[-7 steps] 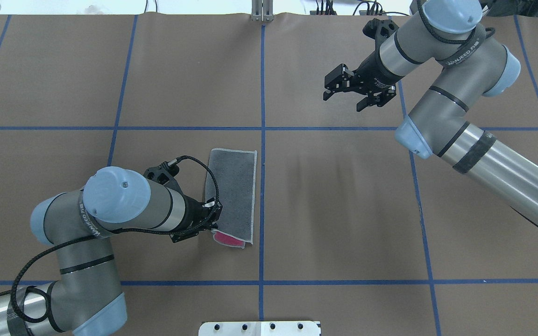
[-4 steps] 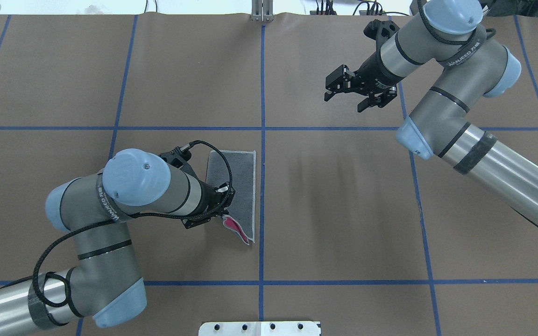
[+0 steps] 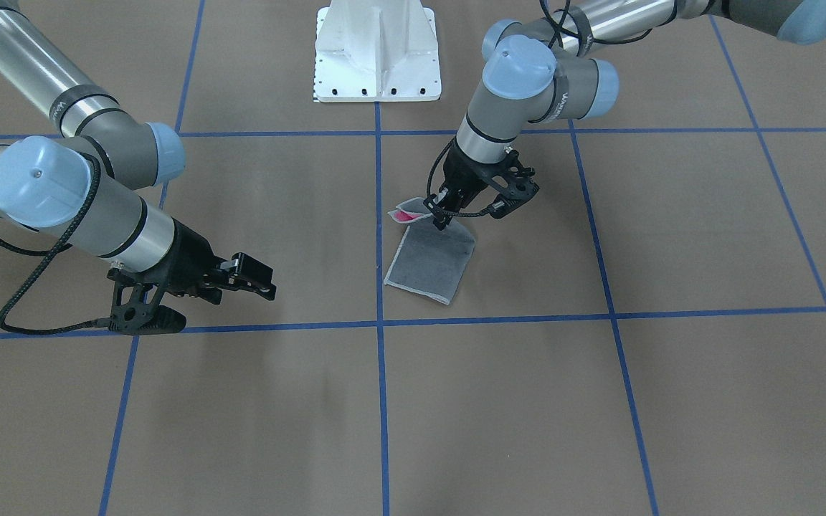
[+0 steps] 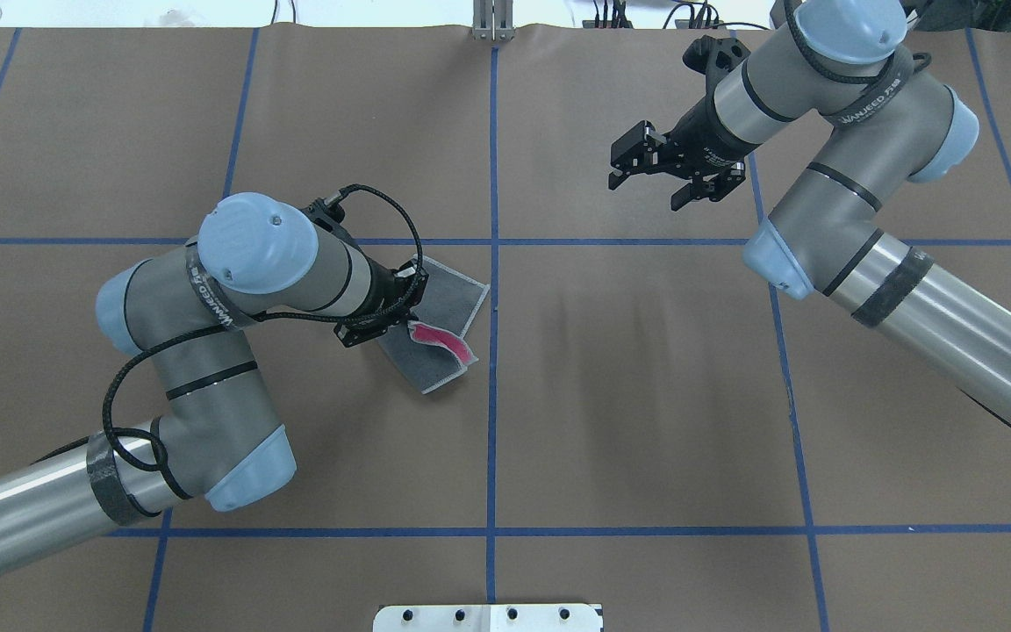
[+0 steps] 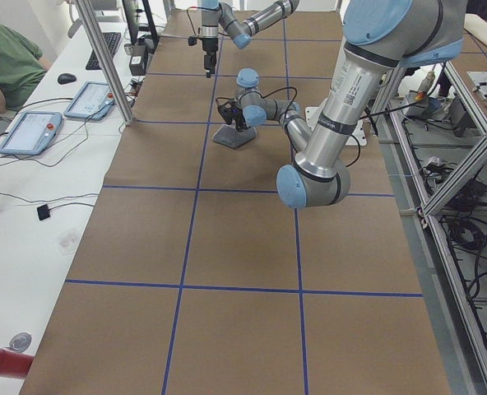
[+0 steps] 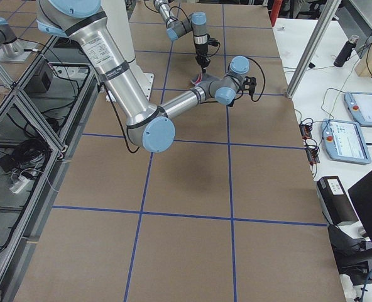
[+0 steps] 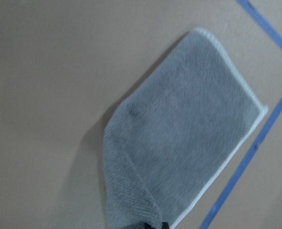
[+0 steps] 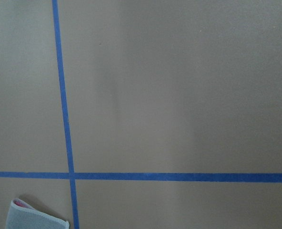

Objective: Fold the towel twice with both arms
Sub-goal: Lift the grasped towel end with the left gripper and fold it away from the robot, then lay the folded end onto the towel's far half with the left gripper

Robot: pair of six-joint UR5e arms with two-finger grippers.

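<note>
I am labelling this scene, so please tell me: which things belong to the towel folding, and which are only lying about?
Job in hand: towel; left tool, gripping it; right tool, open and empty.

Lying about: tablets, mouse and keyboard on the side bench.

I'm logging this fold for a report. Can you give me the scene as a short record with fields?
towel: already folded into a strip, grey face out, pink inside showing at its lifted end
left gripper: shut on the towel's lifted end, carrying it over the rest of the strip
right gripper: open, empty, well apart from the towel
table: brown, with a blue tape grid
second fold: not yet done
</note>
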